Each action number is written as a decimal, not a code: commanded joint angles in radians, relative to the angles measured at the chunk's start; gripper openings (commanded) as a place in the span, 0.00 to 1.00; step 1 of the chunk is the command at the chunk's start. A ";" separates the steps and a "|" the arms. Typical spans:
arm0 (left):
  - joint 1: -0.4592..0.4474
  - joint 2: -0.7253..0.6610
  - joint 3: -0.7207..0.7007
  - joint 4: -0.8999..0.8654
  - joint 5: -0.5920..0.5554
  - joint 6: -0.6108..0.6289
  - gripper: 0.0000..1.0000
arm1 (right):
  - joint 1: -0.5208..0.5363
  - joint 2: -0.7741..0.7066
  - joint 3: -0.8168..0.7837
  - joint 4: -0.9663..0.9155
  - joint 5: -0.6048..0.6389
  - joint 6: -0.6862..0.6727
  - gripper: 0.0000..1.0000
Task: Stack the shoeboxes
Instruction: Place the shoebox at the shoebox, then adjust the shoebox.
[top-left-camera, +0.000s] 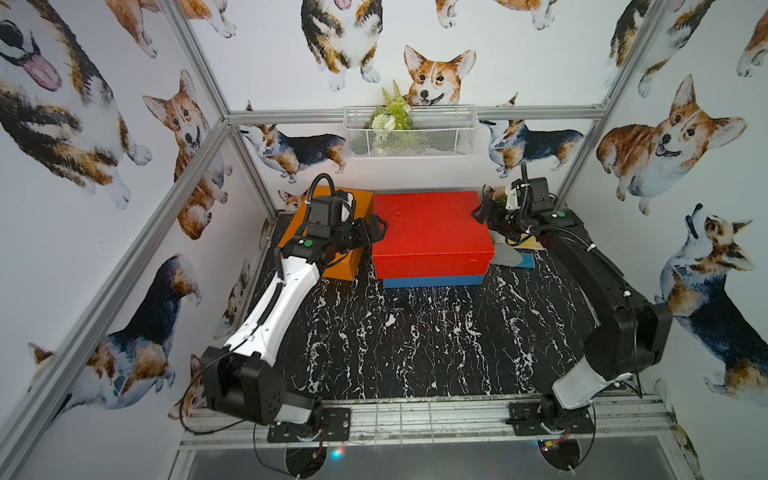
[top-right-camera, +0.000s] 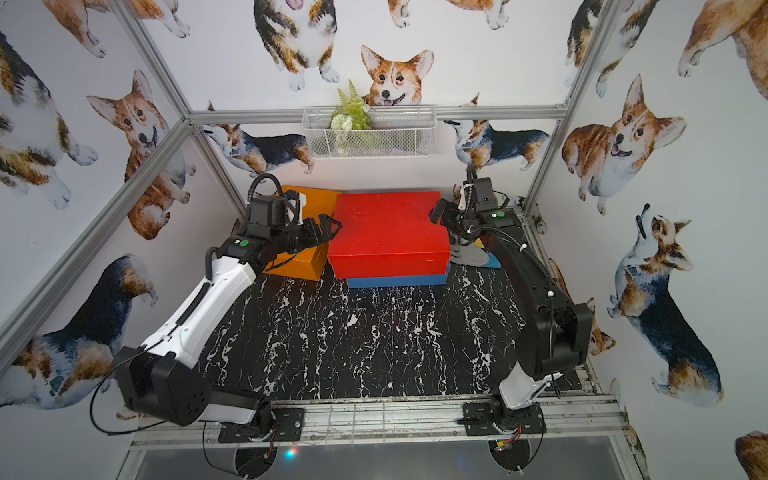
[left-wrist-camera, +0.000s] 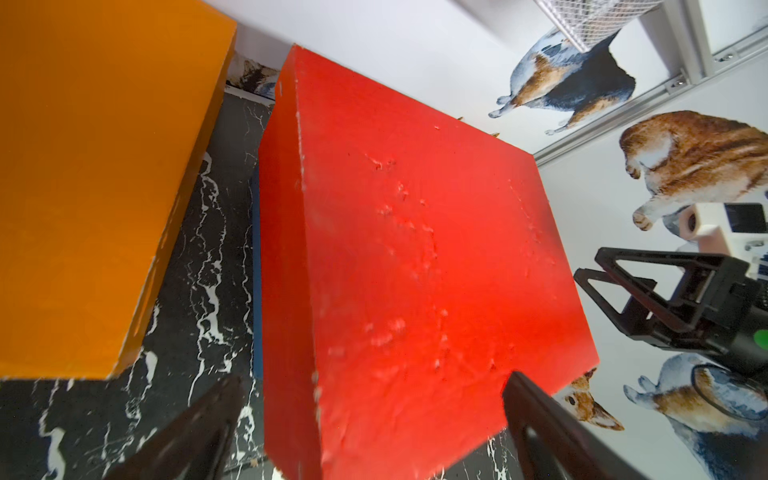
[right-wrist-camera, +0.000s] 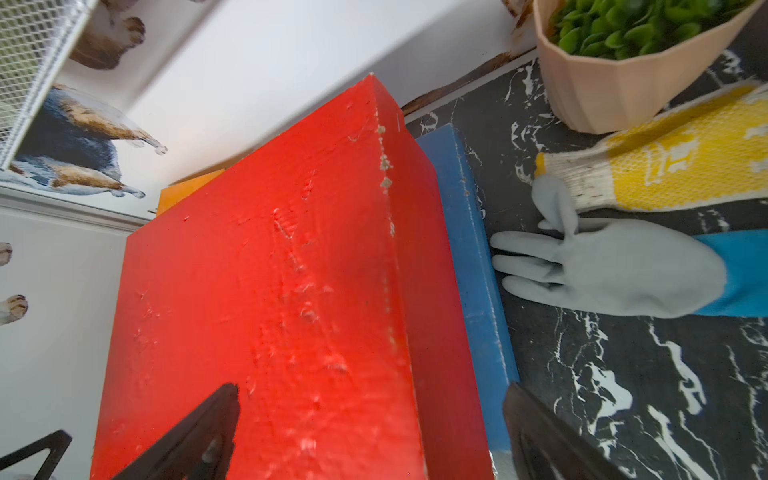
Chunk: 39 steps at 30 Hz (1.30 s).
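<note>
Left end effector (top-left-camera: 379, 228) and right end effector (top-left-camera: 478, 214) — jaws spread, empty — at ends of red shoebox (top-left-camera: 430, 228) (blue shoebox (top-left-camera: 432, 281) beneath)

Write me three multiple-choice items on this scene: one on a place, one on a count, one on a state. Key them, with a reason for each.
1. The red shoebox rests:
A. on the blue shoebox
B. under it
C. beside it, apart

2. Shoeboxes not yet on the stack:
A. none
B. one
C. two

3. The left gripper and right gripper are:
A. both open
B. both shut
C. one open, one shut

Key:
1 A: the blue shoebox's edge shows beneath the red shoebox in both top views.
2 B: only the orange shoebox stands alone beside the stack.
3 A: each wrist view shows its jaws spread wide, clamping nothing.
</note>
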 joint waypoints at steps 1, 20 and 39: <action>0.000 -0.128 -0.135 0.067 -0.017 0.024 1.00 | 0.000 -0.103 -0.111 0.059 0.007 0.003 1.00; -0.030 -0.245 -0.433 0.244 0.026 -0.002 1.00 | 0.002 -0.485 -0.637 0.233 0.041 0.039 0.99; -0.031 -0.017 -0.264 0.204 -0.053 0.025 1.00 | 0.002 -0.280 -0.526 0.278 0.021 0.051 0.98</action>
